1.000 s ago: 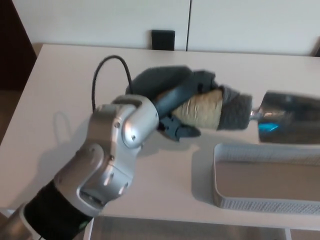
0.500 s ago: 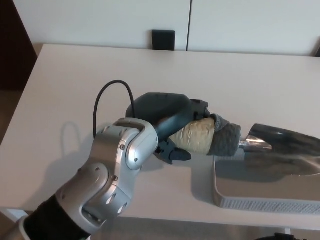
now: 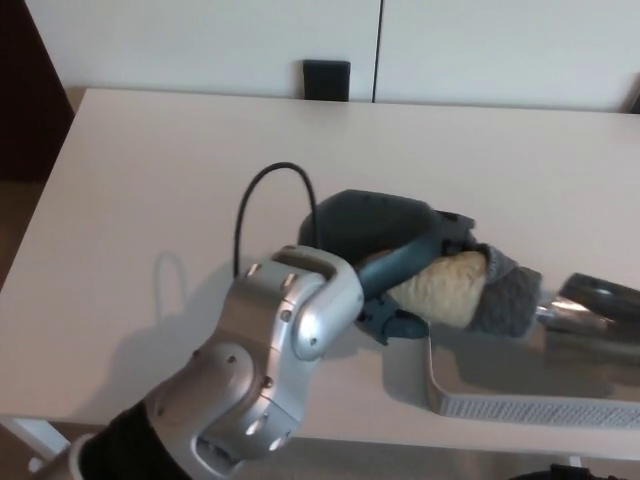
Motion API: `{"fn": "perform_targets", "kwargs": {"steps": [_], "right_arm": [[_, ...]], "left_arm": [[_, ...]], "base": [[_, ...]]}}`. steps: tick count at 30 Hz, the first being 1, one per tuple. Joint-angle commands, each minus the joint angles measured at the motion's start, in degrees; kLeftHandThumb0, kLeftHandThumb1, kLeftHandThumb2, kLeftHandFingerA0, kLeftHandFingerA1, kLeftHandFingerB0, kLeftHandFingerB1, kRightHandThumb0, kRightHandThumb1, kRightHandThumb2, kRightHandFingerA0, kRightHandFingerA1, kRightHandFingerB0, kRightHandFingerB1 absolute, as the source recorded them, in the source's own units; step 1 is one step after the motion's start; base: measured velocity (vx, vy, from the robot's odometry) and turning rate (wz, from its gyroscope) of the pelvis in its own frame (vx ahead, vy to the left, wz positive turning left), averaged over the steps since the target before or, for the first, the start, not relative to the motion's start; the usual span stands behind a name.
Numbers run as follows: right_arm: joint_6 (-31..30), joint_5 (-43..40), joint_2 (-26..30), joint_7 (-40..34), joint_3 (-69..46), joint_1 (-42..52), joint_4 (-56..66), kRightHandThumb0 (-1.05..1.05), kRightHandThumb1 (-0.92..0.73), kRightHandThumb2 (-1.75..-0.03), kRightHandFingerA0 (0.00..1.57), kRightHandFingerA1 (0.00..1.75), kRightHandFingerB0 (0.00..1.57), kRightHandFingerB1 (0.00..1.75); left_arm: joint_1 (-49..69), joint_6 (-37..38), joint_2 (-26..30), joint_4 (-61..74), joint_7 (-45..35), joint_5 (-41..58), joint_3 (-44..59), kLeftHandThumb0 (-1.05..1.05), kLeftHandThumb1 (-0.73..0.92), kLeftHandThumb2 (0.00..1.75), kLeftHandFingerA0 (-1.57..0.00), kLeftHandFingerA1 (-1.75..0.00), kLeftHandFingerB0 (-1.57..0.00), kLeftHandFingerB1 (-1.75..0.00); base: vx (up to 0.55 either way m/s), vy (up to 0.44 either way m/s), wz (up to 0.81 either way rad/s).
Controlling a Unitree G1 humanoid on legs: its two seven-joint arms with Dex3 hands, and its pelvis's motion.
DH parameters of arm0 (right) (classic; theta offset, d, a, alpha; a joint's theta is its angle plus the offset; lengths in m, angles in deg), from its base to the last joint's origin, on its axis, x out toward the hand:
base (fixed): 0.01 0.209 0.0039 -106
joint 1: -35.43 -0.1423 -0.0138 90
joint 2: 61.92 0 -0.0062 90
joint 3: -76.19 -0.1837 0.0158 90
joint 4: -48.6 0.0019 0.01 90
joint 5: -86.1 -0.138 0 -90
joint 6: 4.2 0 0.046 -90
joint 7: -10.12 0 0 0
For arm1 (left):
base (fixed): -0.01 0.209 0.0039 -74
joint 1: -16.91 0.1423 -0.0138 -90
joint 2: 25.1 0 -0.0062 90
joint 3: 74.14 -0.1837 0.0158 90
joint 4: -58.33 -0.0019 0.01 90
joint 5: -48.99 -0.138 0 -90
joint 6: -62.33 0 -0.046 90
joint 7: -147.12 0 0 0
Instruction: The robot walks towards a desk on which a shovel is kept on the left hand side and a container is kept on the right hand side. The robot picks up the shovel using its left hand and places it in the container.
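Left hand (image 3: 395, 255) fingers clamp the shovel (image 3: 520, 300) handle; its blade lies at 3 o'clock, over the container (image 3: 500, 405).

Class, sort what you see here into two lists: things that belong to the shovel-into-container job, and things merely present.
Belonging to the job:
- left hand, shut on the shovel
- metal shovel with tan, grey-wrapped handle
- pale grey rectangular container
- beige desk

Merely present:
- small black square object beyond the desk's far edge
- white wall panels
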Motion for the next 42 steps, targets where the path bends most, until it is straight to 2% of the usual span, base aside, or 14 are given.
{"fn": "perform_targets", "kwargs": {"steps": [1, 7, 8, 10, 16, 17, 18, 19, 28, 31, 37, 40, 41, 42], "right_arm": [[-0.9, 0.7, 1.4, 0.3, -0.3, 0.1, 1.3, -0.48, -0.57, -0.57, 0.49, 0.42, 0.39, 0.37], [-1.3, 1.0, 1.4, 0.3, 0.0, -0.2, 1.6, -0.51, -0.56, -0.57, 0.50, 0.43, 0.40, 0.38], [-1.5, 0.5, 1.2, 0.4, -0.2, -0.3, 1.5, -0.50, -0.56, -0.57, 0.49, 0.44, 0.39, 0.38], [-1.2, 0.6, 1.3, 0.4, -0.2, 0.1, 1.8, -0.51, -0.56, -0.57, 0.49, 0.44, 0.39, 0.38], [-1.9, 0.9, 1.2, 0.3, -0.1, -0.4, 2.0, -0.49, -0.56, -0.57, 0.49, 0.44, 0.40, 0.38], [-1.9, 1.0, 1.2, 0.3, -0.1, -0.5, 1.9, -0.49, -0.56, -0.57, 0.50, 0.43, 0.40, 0.37], [-1.7, 1.1, 1.3, 0.2, 0.0, -0.6, 1.8, -0.49, -0.56, -0.57, 0.50, 0.43, 0.40, 0.37], [-1.3, 1.6, 1.6, 0.2, 0.2, -0.5, 1.6, -0.51, -0.56, -0.57, 0.50, 0.43, 0.40, 0.37], [-0.4, 0.4, 1.2, 1.1, -0.3, 0.1, 0.6, -0.49, -0.57, -0.57, 0.49, 0.42, 0.39, 0.37], [-0.1, 0.6, 1.2, 1.1, -0.2, 0.0, 0.5, -0.50, -0.57, -0.57, 0.48, 0.42, 0.39, 0.37], [-0.6, 1.2, 1.2, 0.7, 0.0, 0.1, 0.8, -0.50, -0.57, -0.57, 0.49, 0.42, 0.39, 0.37], [-1.2, 1.2, 1.1, 0.8, 0.0, 0.2, 1.1, -0.50, -0.57, -0.57, 0.48, 0.42, 0.40, 0.37], [-1.3, 1.3, 1.2, 0.8, 0.1, 0.2, 1.3, -0.50, -0.57, -0.57, 0.48, 0.42, 0.39, 0.37], [-1.6, 1.4, 1.3, 0.8, -0.1, -0.2, 1.5, -0.51, -0.57, -0.57, 0.48, 0.42, 0.39, 0.36]], "left_arm": [[-0.7, -2.9, -1.5, 1.6, -3.5, -4.2, -1.2, -0.40, 0.90, 0.67, -0.88, -1.21, -0.69, -0.58], [1.9, -0.5, -1.9, 2.1, -1.6, -8.6, -4.0, -0.40, 0.87, 0.66, -0.87, -1.14, -0.78, -0.64], [1.4, -0.2, -1.2, 1.3, -2.6, -10.7, -5.5, -0.38, 0.72, 1.13, -0.81, -0.83, -0.68, -0.75], [2.0, -0.4, -1.3, 1.3, -3.2, -11.1, -5.9, -0.43, 0.92, 0.69, -0.76, -0.58, -0.63, -0.55], [3.0, 0.5, -1.4, 1.2, -3.1, -11.2, -4.8, -0.43, 0.92, 0.70, -0.71, -0.67, -0.60, -0.55], [3.4, 0.7, -1.4, 1.3, -2.8, -11.0, -4.2, -0.37, 0.72, 1.13, -0.76, -0.88, -0.61, -0.71], [3.6, 0.9, -1.4, 1.3, -2.4, -10.7, -3.9, -0.37, 0.72, 1.13, -0.76, -0.88, -0.61, -0.71], [3.8, 0.2, -1.6, 1.3, -2.9, -10.7, -3.4, -0.42, 0.92, 0.68, -0.74, -0.90, -0.64, -0.58], [3.8, -0.5, -1.6, 1.5, -3.9, -10.8, 1.9, -0.39, 0.89, 0.69, -0.81, -1.36, -0.62, -0.64], [3.4, 0.6, -1.2, 1.4, -3.3, -10.1, 4.0, -0.41, 0.91, 0.66, -0.80, -0.97, -0.62, -0.60], [3.5, 1.3, -0.9, 1.9, -2.1, -12.0, 5.1, -0.42, 0.89, 0.66, -0.85, -1.32, -0.61, -0.68], [4.1, 5.1, 1.7, 2.0, -0.8, -13.0, 3.3, -0.42, 0.92, 0.68, -0.89, -0.94, -0.57, -0.53], [4.1, 5.2, 2.0, 2.1, -1.4, -13.5, 2.6, -0.37, 0.74, 1.15, -0.83, -0.89, -0.50, -0.66], [3.7, 4.9, 1.9, 1.9, -1.8, -14.6, 1.9, -0.43, 0.92, 0.72, -0.81, -0.76, -0.56, -0.54]], "base": [[0.00, 0.000, 0.00], [0.00, 0.000, 0.00], [0.00, 0.000, 0.00], [0.00, 0.000, 0.00], [0.00, 0.000, 0.00], [0.00, 0.000, 0.00], [0.00, 0.000, 0.00], [0.00, 0.000, 0.00], [0.00, 0.000, 0.00], [0.00, 0.000, 0.00], [0.00, 0.000, 0.00], [0.00, 0.000, 0.00], [0.00, 0.000, 0.00], [0.00, 0.000, 0.00]]}}
